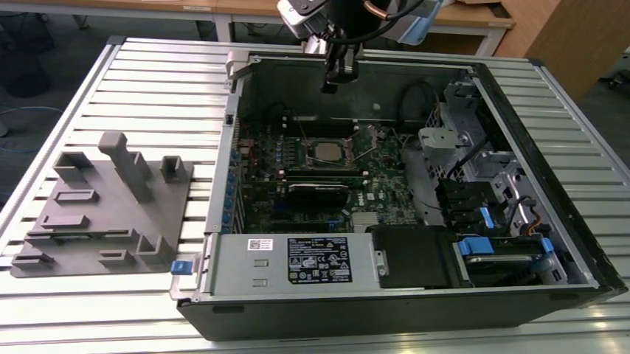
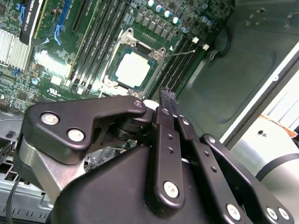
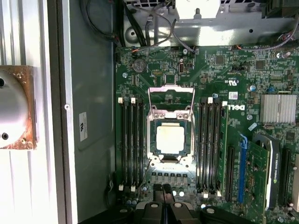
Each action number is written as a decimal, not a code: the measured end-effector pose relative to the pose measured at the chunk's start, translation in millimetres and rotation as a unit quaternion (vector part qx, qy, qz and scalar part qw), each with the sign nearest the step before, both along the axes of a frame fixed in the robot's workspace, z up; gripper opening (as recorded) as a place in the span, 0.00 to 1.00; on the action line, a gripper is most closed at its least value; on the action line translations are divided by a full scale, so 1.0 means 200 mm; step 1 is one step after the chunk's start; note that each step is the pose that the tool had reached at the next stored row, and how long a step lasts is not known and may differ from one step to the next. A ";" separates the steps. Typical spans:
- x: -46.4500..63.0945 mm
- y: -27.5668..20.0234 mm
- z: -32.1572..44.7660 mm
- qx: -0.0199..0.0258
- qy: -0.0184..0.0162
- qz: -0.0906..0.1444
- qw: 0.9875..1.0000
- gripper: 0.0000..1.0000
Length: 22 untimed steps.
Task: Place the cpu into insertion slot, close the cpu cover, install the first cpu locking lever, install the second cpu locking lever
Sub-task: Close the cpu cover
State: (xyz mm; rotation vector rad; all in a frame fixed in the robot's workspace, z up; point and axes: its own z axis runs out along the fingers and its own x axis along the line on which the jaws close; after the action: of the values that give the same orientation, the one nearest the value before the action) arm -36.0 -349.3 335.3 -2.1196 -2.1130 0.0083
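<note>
The cpu (image 1: 325,153) lies flat in the insertion slot (image 1: 306,156) on the green motherboard inside the open case; in both wrist views its silver top (image 3: 169,139) (image 2: 132,69) shows inside the socket's metal rim (image 3: 151,136). The cpu cover (image 3: 171,113) is swung open, its silvery frame lying back beside the socket. A thin wire lever (image 2: 183,52) stands free at the socket's side. My gripper (image 1: 330,87) hangs above the case's far wall, clear of the board, its black fingertips together (image 2: 167,94) (image 3: 163,187) with nothing between them.
Long black memory slots (image 3: 131,140) flank the socket. A card (image 3: 254,172) and a finned heat sink (image 3: 278,108) sit further along the board. The power supply (image 1: 295,258) and drive bays (image 1: 492,236) fill the case's near side. A grey fixture block (image 1: 99,206) lies at the exterior view's left.
</note>
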 end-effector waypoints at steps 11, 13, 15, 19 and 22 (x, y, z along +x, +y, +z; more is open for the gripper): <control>0.00 -0.002 -0.050 0.000 -0.014 0.003 1.000 0.11; 0.00 -0.002 -0.059 0.000 -0.016 0.004 1.000 0.11; 0.00 -0.002 -0.071 0.000 -0.020 0.007 1.000 0.11; 0.00 -0.003 -0.086 0.000 -0.025 0.011 1.000 0.11; 0.00 -0.003 -0.097 0.000 -0.030 0.015 0.999 0.11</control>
State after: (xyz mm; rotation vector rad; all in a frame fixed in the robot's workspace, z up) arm -36.0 -349.9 316.0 -2.1144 -2.1769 -0.0524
